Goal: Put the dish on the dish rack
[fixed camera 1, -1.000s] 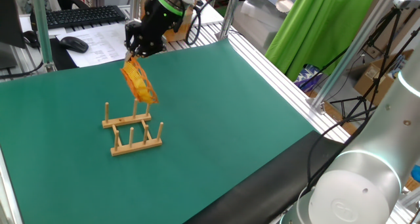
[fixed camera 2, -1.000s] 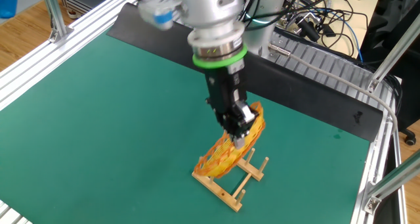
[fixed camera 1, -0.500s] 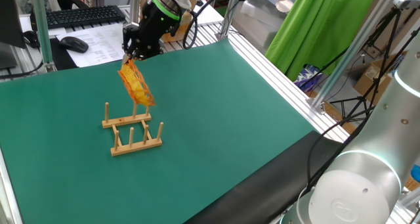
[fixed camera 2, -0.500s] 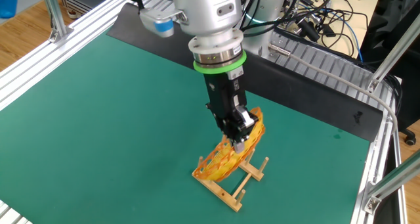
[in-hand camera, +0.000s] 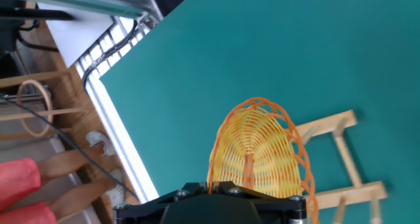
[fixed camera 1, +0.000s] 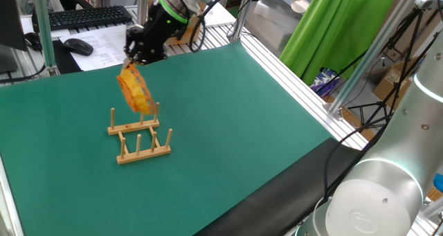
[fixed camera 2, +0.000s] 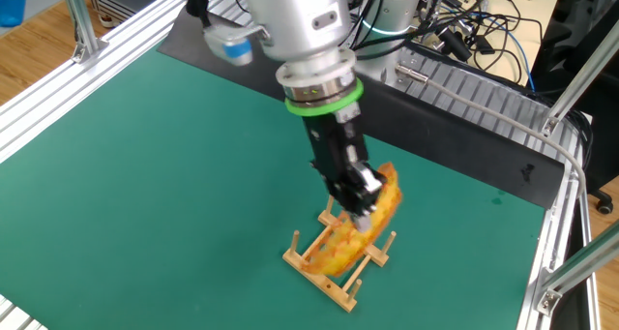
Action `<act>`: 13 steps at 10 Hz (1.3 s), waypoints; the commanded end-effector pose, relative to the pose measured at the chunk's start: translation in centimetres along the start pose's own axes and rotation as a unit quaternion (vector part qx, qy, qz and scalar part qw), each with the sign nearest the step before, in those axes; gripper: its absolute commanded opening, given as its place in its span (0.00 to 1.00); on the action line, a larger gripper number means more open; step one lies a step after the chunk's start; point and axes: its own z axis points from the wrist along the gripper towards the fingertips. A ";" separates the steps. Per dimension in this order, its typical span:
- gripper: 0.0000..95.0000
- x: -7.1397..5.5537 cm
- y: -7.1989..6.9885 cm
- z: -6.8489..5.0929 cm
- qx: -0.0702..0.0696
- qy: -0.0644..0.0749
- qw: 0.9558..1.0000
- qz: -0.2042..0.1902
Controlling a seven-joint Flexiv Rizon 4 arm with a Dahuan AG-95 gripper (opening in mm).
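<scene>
Gripper [fixed camera 2: 360,202] clamps the dish [fixed camera 1: 133,91] by its rim, tilted just above the dish rack [fixed camera 1: 138,137], lowering between pegs comes next.

Hand view: black gripper [in-hand camera: 226,196] cut off by the bottom edge, fingertips out of frame. Light-wood pegged dish rack [in-hand camera: 341,159] has pegs reaching the bottom edge. Yellow-orange woven wicker dish [fixed camera 2: 356,230] hides the rack's middle pegs; dish-to-rack contact cannot be told.
</scene>
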 end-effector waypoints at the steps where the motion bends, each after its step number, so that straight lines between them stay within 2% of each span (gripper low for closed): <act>1: 0.00 -0.5 0.0 0.1 0.001 0.007 1.000 -0.014; 5: 0.00 -0.8 -0.1 1.2 -0.007 0.009 1.000 -0.023; 10: 0.00 -0.9 -0.3 1.7 -0.007 0.003 1.000 -0.025; 13: 0.00 -0.6 0.0 1.8 -0.011 0.005 1.000 -0.007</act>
